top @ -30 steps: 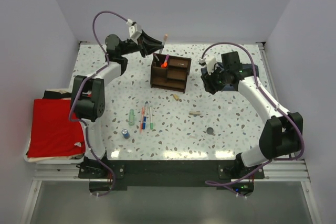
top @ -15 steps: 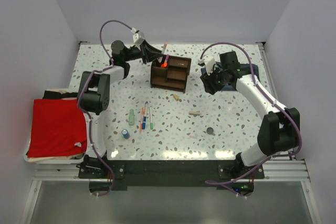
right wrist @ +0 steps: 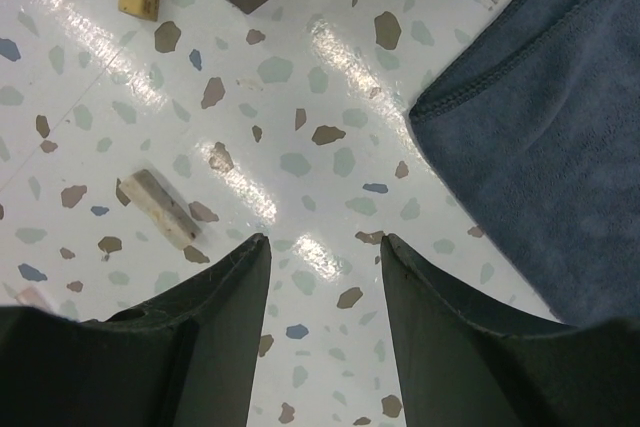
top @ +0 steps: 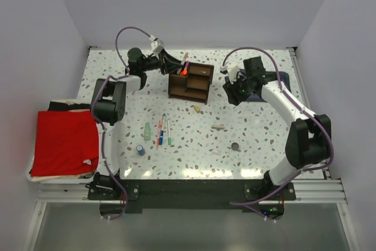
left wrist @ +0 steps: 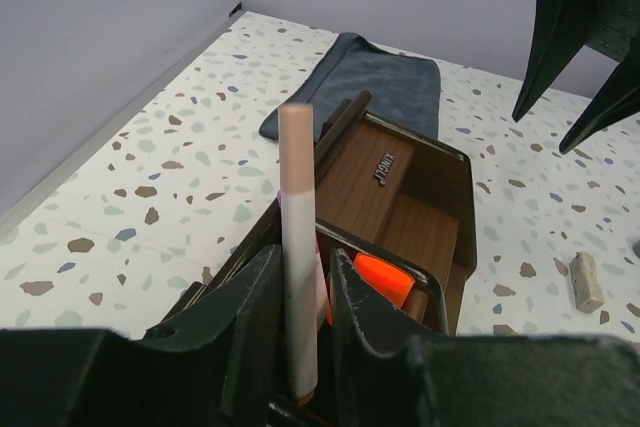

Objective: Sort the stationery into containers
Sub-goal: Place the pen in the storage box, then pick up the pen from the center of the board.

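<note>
We seat the thin pink pen (left wrist: pixel 297 177) in the dark brown wooden organizer (left wrist: pixel 400 209), left pincer (left wrist: pixel 303 262) flanking it (gripping or loosened, we cannot tell); next, let go and lift clear.

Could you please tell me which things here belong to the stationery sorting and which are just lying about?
Belongs to the job: wooden organizer, pink pen, orange highlighter, loose pens, pale green tube, blue cylinder, dark disc, tan bits.
Just lying about: red cloth, blue-grey cloth.
</note>
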Motion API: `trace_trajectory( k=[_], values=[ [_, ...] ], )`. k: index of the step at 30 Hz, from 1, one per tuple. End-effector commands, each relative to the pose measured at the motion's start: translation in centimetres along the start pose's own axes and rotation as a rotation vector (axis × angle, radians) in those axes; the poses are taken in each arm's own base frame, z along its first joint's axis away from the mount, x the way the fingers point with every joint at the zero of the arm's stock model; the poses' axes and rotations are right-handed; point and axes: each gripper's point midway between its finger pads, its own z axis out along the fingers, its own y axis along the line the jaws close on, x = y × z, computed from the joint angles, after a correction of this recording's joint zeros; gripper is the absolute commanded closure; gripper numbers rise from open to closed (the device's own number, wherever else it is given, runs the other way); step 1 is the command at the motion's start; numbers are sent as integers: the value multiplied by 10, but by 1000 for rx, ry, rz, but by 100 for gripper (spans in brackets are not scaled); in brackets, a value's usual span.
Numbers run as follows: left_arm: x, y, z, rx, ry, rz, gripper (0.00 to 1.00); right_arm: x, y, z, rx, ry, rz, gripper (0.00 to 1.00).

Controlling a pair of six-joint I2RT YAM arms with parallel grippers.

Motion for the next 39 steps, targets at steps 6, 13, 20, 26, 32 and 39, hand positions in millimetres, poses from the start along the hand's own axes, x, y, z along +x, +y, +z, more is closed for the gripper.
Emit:
trace_trajectory(
  k=[6, 13, 20, 26, 32, 39],
  values=[
    [-64, -17, -9, 25, -62, 184, 53, -27, -7, 1, 8, -64, 2, 47],
    [-129, -62, -17, 65, -116, 288, 49, -33, -6, 0, 6, -88, 5, 46],
    [-84, -138, -61, 141, 206, 389, 40, -35, -2, -7, -7, -109, -25, 46],
    [28, -195, -133, 540, 737, 636, 45, -30, 7, -15, -32, -112, -56, 45],
    [74, -214, -147, 744, 943, 793, 46, -26, 15, -22, -45, -140, -82, 45],
    [105, -234, -125, 896, 1018, 842, 50, -13, 28, -35, -46, -164, -92, 45]
  ],
)
